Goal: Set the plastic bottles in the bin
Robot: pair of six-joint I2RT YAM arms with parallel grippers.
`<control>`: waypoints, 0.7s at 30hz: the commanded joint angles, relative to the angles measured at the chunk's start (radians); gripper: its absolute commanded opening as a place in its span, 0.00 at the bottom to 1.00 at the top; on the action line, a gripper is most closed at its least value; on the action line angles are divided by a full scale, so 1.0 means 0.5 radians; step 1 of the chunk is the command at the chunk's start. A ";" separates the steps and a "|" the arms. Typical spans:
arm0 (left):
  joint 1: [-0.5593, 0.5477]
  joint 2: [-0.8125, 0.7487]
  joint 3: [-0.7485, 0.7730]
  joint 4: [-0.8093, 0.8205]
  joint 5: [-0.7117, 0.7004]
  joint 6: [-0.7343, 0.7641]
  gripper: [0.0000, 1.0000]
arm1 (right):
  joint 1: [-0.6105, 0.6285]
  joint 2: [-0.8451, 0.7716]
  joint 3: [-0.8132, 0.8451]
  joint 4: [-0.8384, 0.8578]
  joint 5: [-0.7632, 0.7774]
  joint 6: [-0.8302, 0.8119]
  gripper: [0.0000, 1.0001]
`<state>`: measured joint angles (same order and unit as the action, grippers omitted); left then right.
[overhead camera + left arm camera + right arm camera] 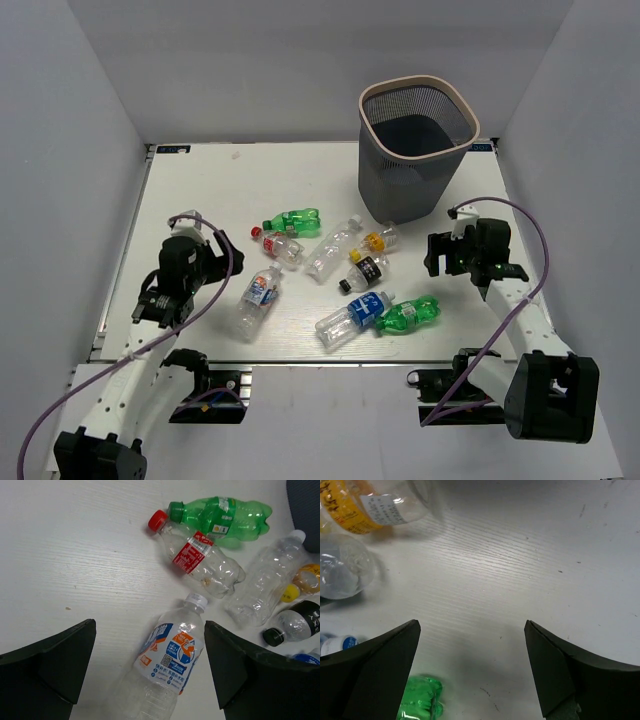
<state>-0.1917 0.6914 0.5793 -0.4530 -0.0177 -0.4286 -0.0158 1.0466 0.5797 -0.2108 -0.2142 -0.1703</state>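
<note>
The bin (400, 195) stands upright at the far right of the worktop (190, 190); its visible interior shows only dark mesh. Eight plastic bottles (333, 249) lie on their sides in front of it, all outside it, the yellow-labelled bottle (381, 239) nearest its base. The left claw (150, 625) is spread wide and grips nothing; in its wrist view the blue-and-orange-labelled bottle (170, 655) lies between the fingers. The right claw (471, 625) is spread wide over bare worktop, with a green bottle (420, 700) near its left finger.
</note>
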 commanded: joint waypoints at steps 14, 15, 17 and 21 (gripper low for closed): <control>0.009 0.225 0.050 0.035 0.128 0.016 0.99 | -0.002 0.082 0.341 -0.456 -0.419 -0.616 0.90; 0.009 0.225 0.050 0.035 0.152 0.017 0.97 | -0.002 0.106 0.353 -0.477 -0.403 -0.629 0.90; 0.009 0.225 0.050 0.053 0.176 0.041 0.93 | -0.002 0.100 0.362 -0.578 -0.464 -0.736 0.90; 0.009 0.265 0.069 0.081 0.311 0.117 0.33 | 0.001 0.094 0.396 -0.707 -0.803 -1.102 0.53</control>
<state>-0.1913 0.8185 0.5823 -0.4355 0.0704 -0.4156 -0.0158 1.0977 0.7197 -0.4751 -0.4557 -0.5556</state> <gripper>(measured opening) 0.438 0.664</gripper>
